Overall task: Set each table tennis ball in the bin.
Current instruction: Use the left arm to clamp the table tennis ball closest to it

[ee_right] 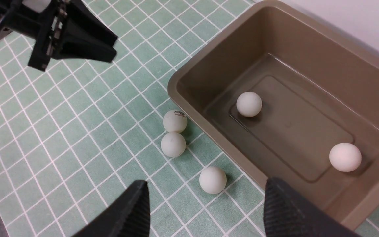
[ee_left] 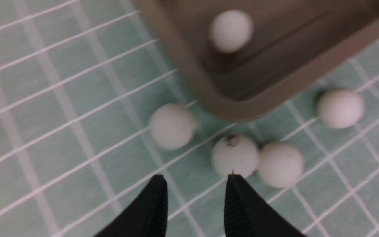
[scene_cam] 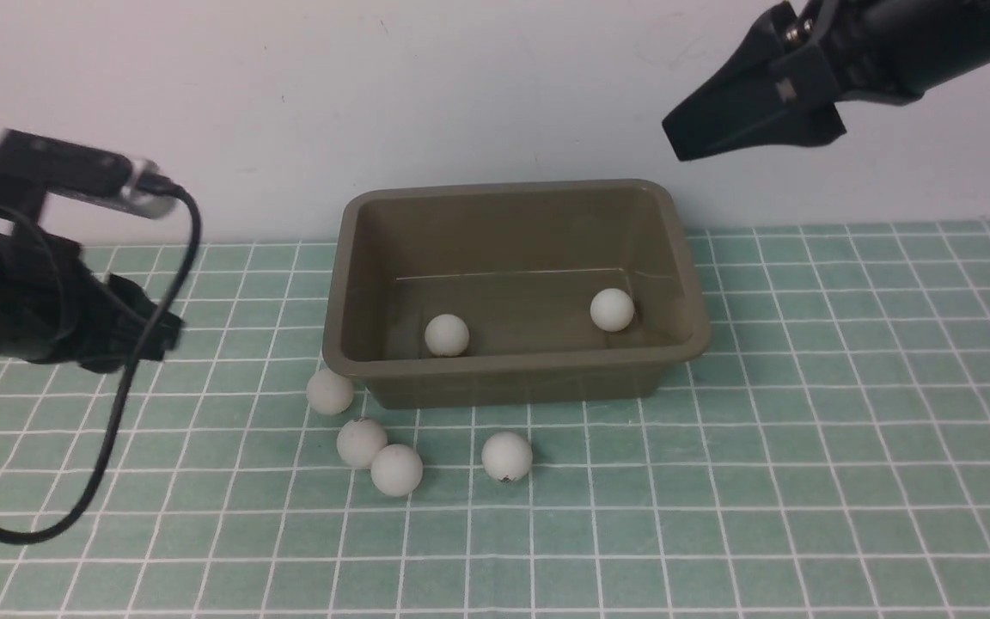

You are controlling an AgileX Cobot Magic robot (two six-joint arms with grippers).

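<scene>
A: The left jaws are spread and pinch nothing. In the left wrist view their 2 tips hang over the counter (ee_left: 61,98), just short of the marked ball (ee_left: 235,155). The right jaws are spread wide and hold nothing also.

B: Do they show from the front?

A: Not well. The left arm (scene_cam: 22,301) is blurred and its body covers its jaws. The right arm (scene_cam: 933,34) is cut off by the top right edge. Its jaws look like 1 dark wedge, high up, seen against the wall above the far right corner of the bin (scene_cam: 512,383).

B: Where are the table tennis balls (ee_right: 248,104)?

A: 2 lie inside the bin: the left inside ball (scene_cam: 446,334) by the near wall, the right inside ball (scene_cam: 612,309) close to the right wall. 4 lie on the counter before the bin. The corner ball (scene_cam: 329,391) sits just beside the near left corner; if it touches, I cannot tell. The marked ball touches the plain ball (scene_cam: 396,470). The lone ball (scene_cam: 507,456) lies apart, to their right.

B: Any writing?

A: The marked ball has a small dark print, too blurred or too small to read.

B: Room for moving?

A: The bin's far wall stands near the white wall (scene_cam: 495,86). The counter, green with a white grid, runs out of the frame on 3 sides. The black cable (scene_cam: 117,413) of the left arm loops at the left, well apart from the balls.
</scene>
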